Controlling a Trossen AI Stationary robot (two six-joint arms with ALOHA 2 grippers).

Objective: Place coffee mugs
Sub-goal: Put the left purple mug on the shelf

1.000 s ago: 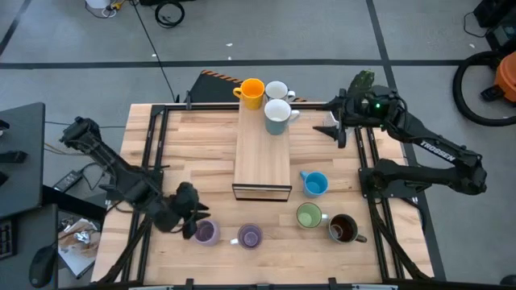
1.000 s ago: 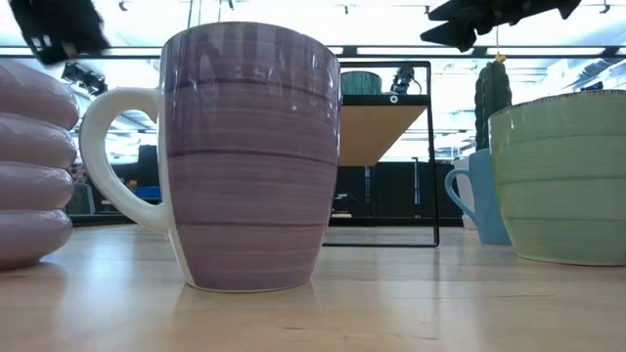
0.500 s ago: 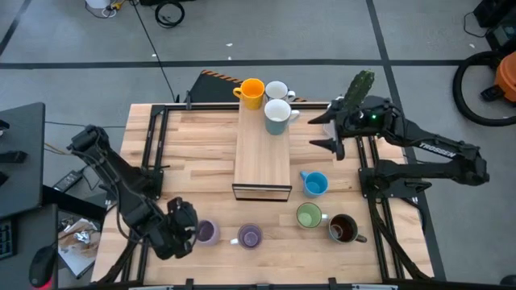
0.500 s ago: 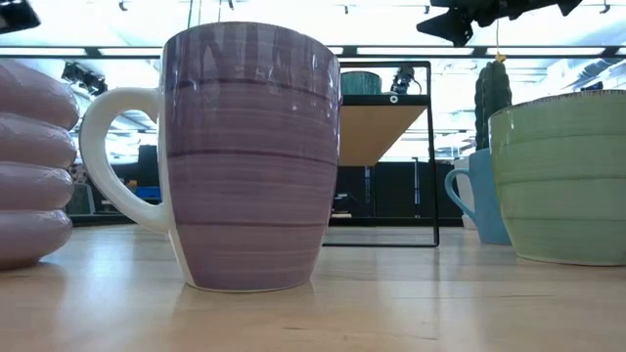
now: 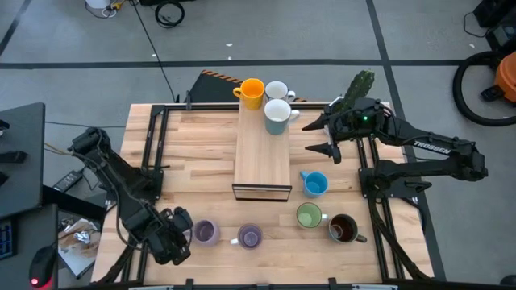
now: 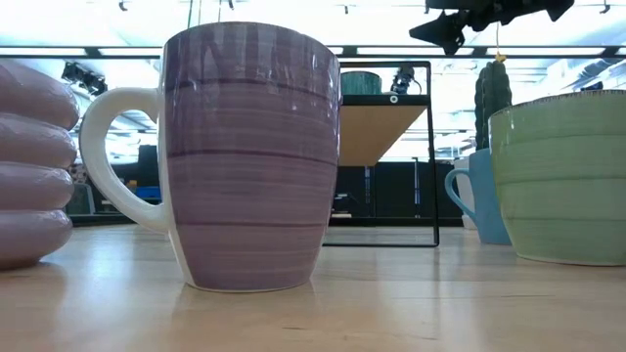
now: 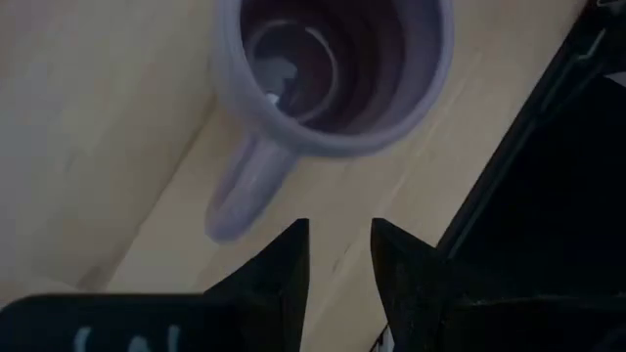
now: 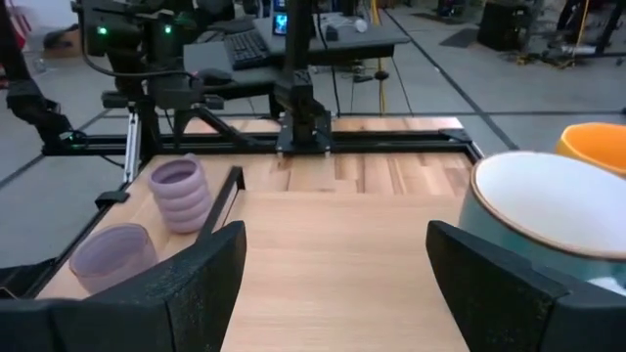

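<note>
Two purple mugs stand near the table's front edge: a ribbed one (image 5: 205, 232) and a striped one (image 5: 250, 236). The green (image 5: 308, 216), dark brown (image 5: 342, 228) and blue (image 5: 314, 184) mugs stand to their right. A teal mug (image 5: 277, 115) sits on the wooden shelf (image 5: 262, 157), with the orange (image 5: 251, 91) and a white mug (image 5: 277, 89) at its far end. My left gripper (image 5: 187, 231) is just left of the ribbed mug (image 7: 333, 68), fingers a narrow gap apart, holding nothing. My right gripper (image 5: 316, 137) is wide open and empty, right of the shelf.
A cactus pot (image 5: 360, 84) stands at the far right behind my right arm. Black frame rails (image 5: 153, 161) run along the table's left and right sides. In the low view the striped purple mug (image 6: 249, 156) and green mug (image 6: 562, 176) fill the front.
My left gripper has drawn back from the ribbed purple mug toward the table's near left corner; the mug stays where it stood. My right gripper has moved a little toward the table's front edge, uncovering the cactus.
</note>
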